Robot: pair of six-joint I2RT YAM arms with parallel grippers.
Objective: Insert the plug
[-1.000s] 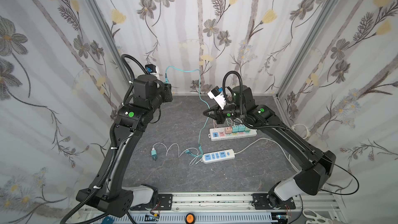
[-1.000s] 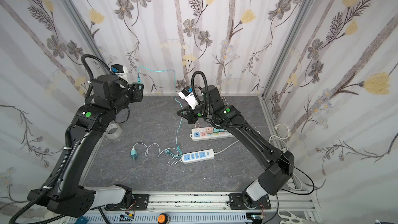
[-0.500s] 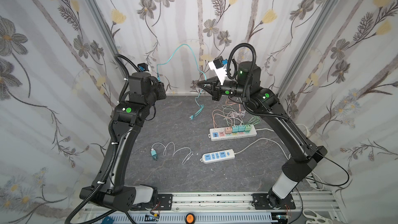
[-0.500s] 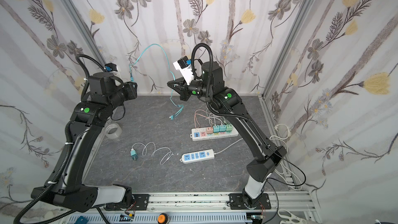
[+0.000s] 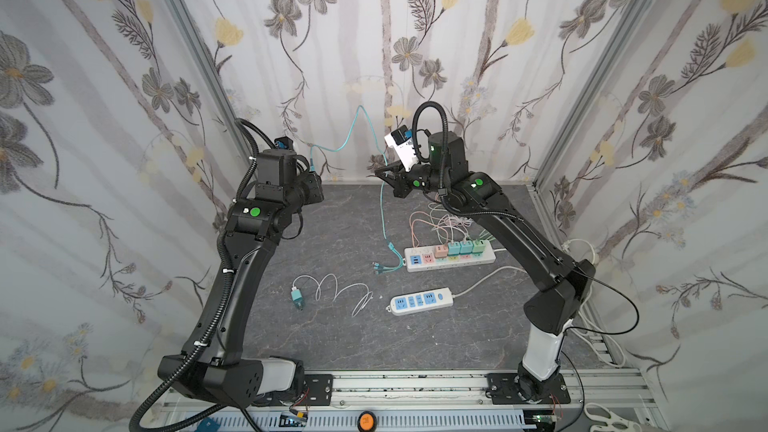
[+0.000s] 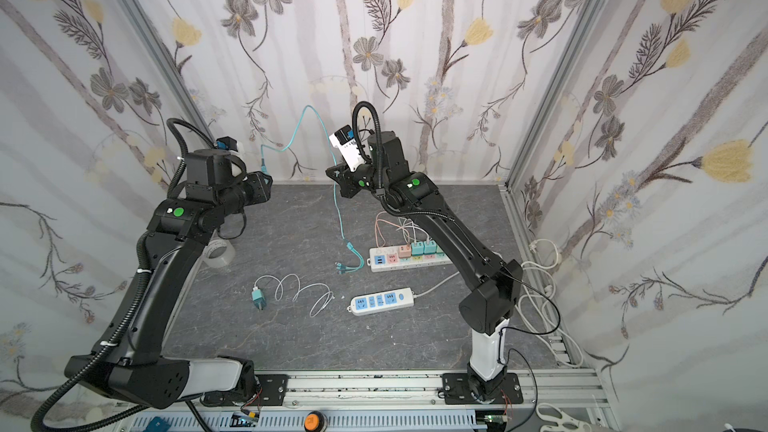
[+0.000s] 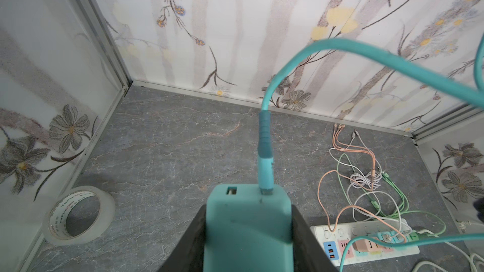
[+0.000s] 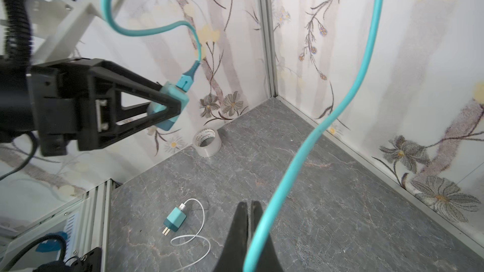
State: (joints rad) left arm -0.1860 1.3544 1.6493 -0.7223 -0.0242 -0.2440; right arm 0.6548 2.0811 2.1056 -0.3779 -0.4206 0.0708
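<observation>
While both arms stand raised, left fingers clamp the charger; right fingers closed.

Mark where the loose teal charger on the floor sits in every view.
Top view: loose teal charger on the floor, left of centre.
Top view: same spot.
Left wrist: not in it.
Right wrist: on the floor, prongs showing.
Shared landmark: teal cable.

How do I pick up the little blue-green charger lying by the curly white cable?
Pinch the charger across its two plain sides, on the square body, coming straight down from above. It lies flat on the table, with prongs at one end and the white cable plugged into the other, so leave those ends free.
</observation>
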